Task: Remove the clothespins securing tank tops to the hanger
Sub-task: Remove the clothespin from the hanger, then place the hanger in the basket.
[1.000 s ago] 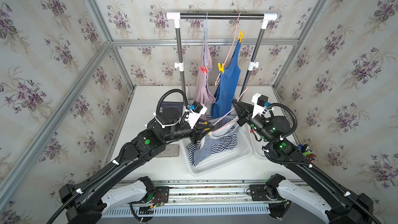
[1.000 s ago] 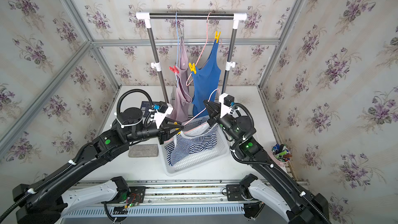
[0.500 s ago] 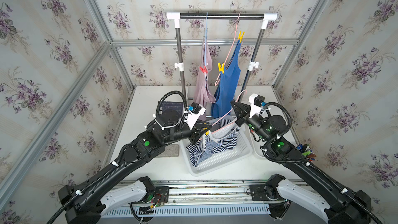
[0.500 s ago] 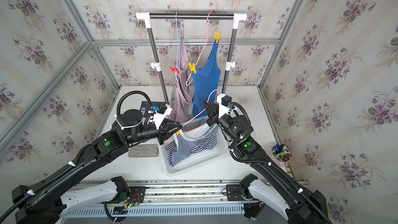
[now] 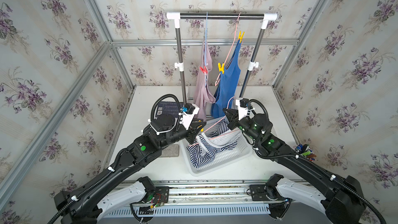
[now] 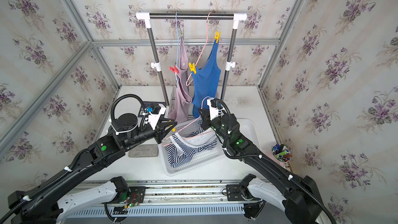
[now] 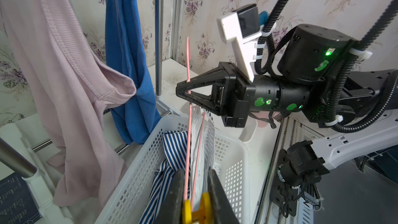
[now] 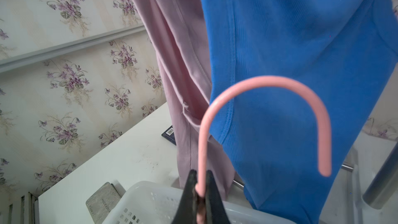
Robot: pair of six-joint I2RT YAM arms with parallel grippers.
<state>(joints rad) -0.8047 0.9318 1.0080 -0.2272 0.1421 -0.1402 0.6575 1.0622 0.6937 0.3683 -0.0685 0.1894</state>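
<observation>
The yellow clothespin [image 7: 195,210] is clamped between the fingers of the left gripper [image 7: 196,182]. Its mouth seems to be on the wire of the pink hanger [image 7: 188,136], near where the striped tank top [image 7: 174,145] hangs from it. All this is held over the white basket [image 7: 137,182], and most of the top lies inside it. The right gripper [image 7: 185,92] is closed tight on the hanger's neck just under the hook, well away from the rail [image 5: 221,16].

To do this step well, I judge, the left gripper should press the flared prongs fully together so the mouth gapes. It should then draw the pin off square to the wire, not slide it along (a half-opened pin would likely drag the thin fabric with it). The right gripper needs to brace the neck against that pull, or the hanger will swing.

- **Clothespins:** five in view. One is in the grip, and a red clothespin [image 5: 203,70] is on the mauve tank top [image 5: 201,95]. An upper yellow pin [image 5: 241,36] and a lower yellow pin [image 5: 221,67] are on the blue tank top [image 5: 228,82]. A grey one shows at the upper end of the mauve tank top.
- **Tank tops:** three.
- **Hangers:** three, counting the light-blue hanger [image 5: 206,31] and the second pink hanger [image 5: 235,33], both on the rail.
- **Baskets:** one.
- **Grippers:** two.
</observation>
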